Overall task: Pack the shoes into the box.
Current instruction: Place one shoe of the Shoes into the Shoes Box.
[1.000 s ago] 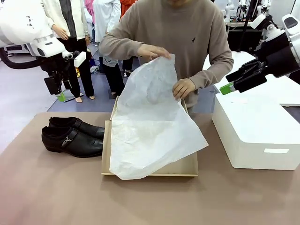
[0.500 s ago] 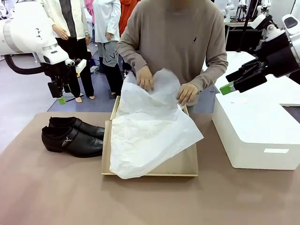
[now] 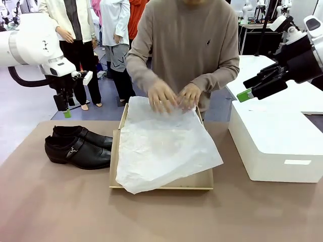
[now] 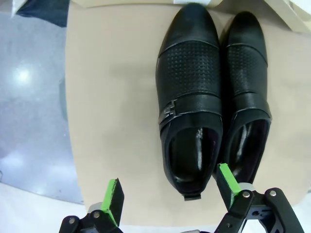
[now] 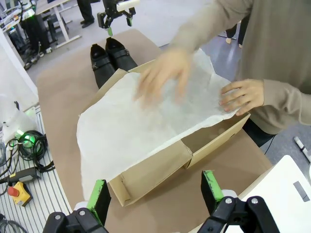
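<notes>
Over shoes [image 4: 189, 73], L claw [image 4: 167, 177] nose-down w/ jaws wide apart.

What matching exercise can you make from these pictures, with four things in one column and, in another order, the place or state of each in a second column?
Column one:
1. shoes
2. tissue paper
3. white box
4. left claw

Column two:
A. open, hovering above the heels of the pair
B. spread over the cardboard box, under a person's hands
C. side by side on the table, at the left of the cardboard box
D. on the table, at the right of the cardboard box

Pairs: 1-C, 2-B, 3-D, 4-A.
</notes>
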Tool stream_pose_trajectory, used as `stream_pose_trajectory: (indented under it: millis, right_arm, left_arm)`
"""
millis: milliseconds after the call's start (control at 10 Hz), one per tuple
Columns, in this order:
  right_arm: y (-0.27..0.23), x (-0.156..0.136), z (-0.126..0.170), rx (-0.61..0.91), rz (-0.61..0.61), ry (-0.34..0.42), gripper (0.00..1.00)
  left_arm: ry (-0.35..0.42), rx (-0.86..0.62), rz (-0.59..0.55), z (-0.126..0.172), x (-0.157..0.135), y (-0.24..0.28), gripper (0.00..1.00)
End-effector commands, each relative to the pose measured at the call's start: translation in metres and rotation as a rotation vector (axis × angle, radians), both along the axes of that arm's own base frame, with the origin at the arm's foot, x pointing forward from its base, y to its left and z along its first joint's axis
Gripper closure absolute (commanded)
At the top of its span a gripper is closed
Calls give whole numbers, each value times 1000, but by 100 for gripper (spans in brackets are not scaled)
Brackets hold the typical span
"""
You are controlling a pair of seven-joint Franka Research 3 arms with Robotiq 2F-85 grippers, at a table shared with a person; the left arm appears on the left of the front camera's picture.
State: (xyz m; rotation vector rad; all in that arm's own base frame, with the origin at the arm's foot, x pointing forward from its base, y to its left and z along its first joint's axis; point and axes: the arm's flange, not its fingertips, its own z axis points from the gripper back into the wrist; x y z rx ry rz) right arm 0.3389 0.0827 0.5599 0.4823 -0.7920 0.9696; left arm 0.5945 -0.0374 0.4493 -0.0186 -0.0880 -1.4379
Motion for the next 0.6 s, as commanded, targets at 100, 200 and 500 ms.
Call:
stream_pose_trajectory:
  millis: [100, 200, 500]
  right_arm:
    - [-1, 4, -1, 15, 26, -19, 0]
    - [-1, 4, -1, 15, 26, -19, 0]
    - [-1, 4, -1, 15, 26, -19, 0]
  left_arm:
    - [0, 0, 0, 0, 0, 0, 0]
    - [0, 0, 0, 0, 0, 0, 0]
    - [0, 0, 0, 0, 0, 0, 0]
